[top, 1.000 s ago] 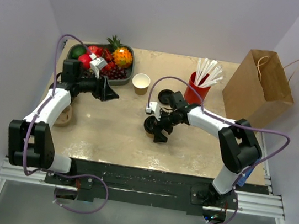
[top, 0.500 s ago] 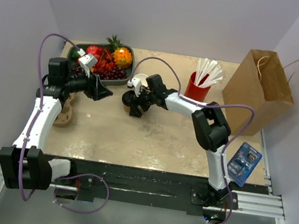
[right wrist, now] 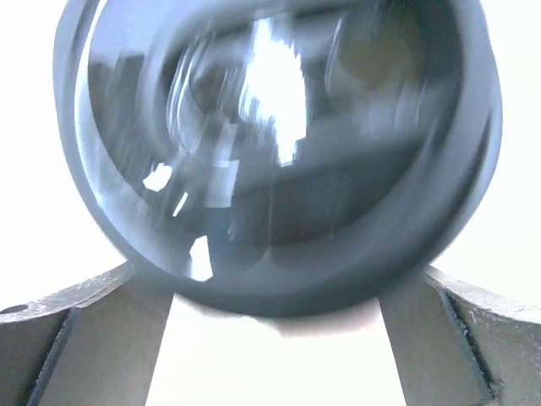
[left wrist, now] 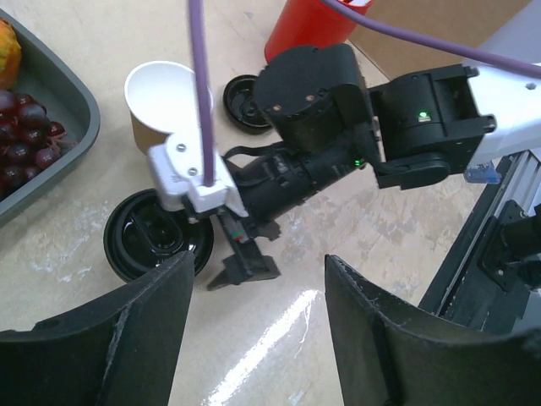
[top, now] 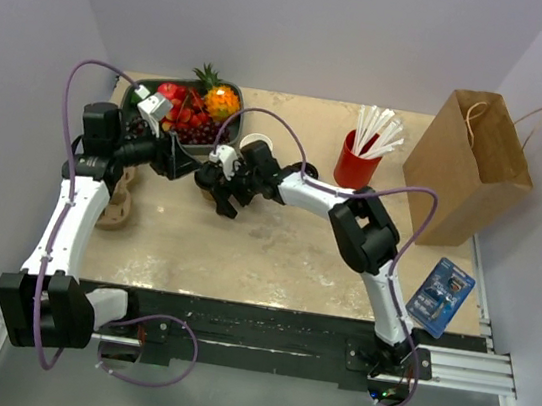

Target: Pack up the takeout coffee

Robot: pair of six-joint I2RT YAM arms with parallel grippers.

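Tan table, white walls behind. Cup upright near fruit tray, open-topped, lid not on. Black lid flat on table, just beside cup. Right gripper low at a second cup with its black lid on, fingers spread wide; contact unclear. Left gripper hovering close by, facing right gripper, fingers parted, empty.
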